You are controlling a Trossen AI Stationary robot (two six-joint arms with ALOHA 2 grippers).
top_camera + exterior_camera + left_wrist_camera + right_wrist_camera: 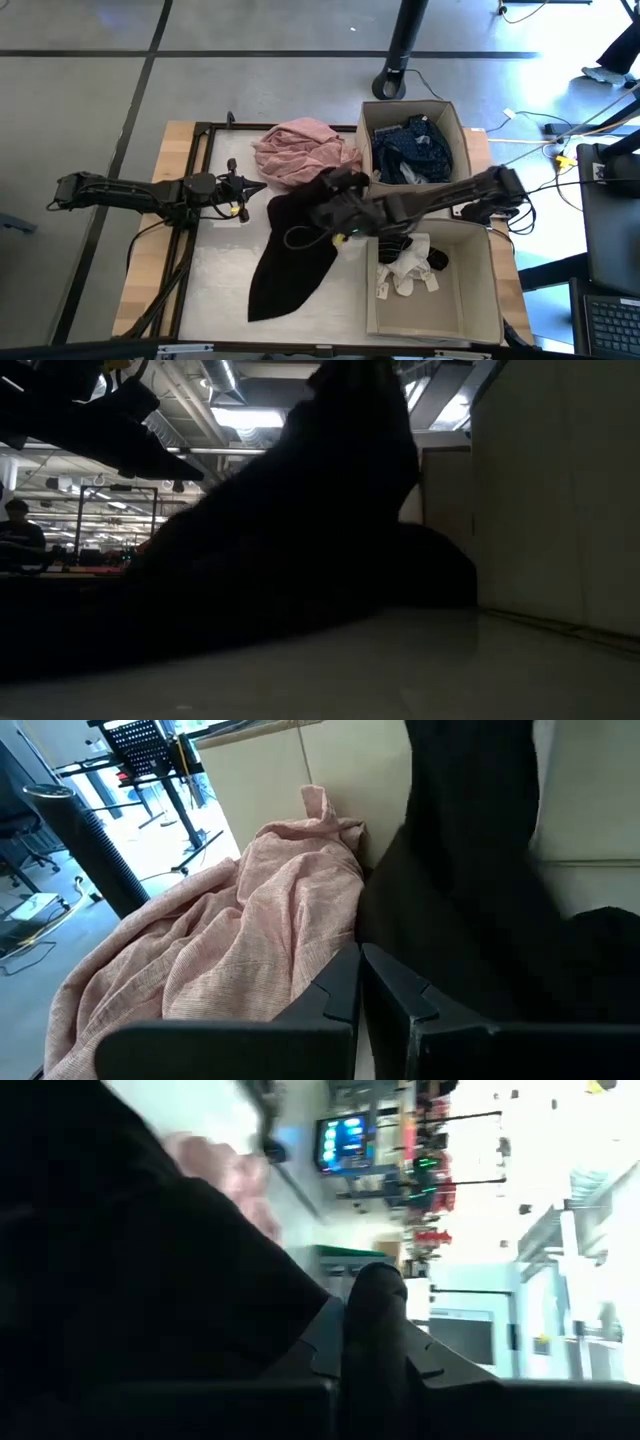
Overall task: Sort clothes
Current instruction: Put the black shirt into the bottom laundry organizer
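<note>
A black garment (290, 255) lies across the white table top, and its far end is drawn up to my right gripper (338, 208), which is shut on it. In the low view the black garment (300, 530) rises in a peak. A pink piece (300, 150) lies heaped at the table's far side, against the far box. My left gripper (252, 188) is shut and empty, a little left of the black garment, pointing at the pink piece (200, 950). My right gripper pinches the black garment's bunched far end (300, 1310) between its two fingers, coming level from the table's right side. One layer or several, I cannot tell. The far end is lifted, and the rest slopes down to the near end (270, 295), which lies on the table.
Two beige cardboard boxes stand at the right. The far box (455, 125) holds dark navy and plaid clothes (412, 150). The near box (480, 290) holds white socks (410, 275) and a black piece (437, 260). Bare table shows at the near left (215, 280).
</note>
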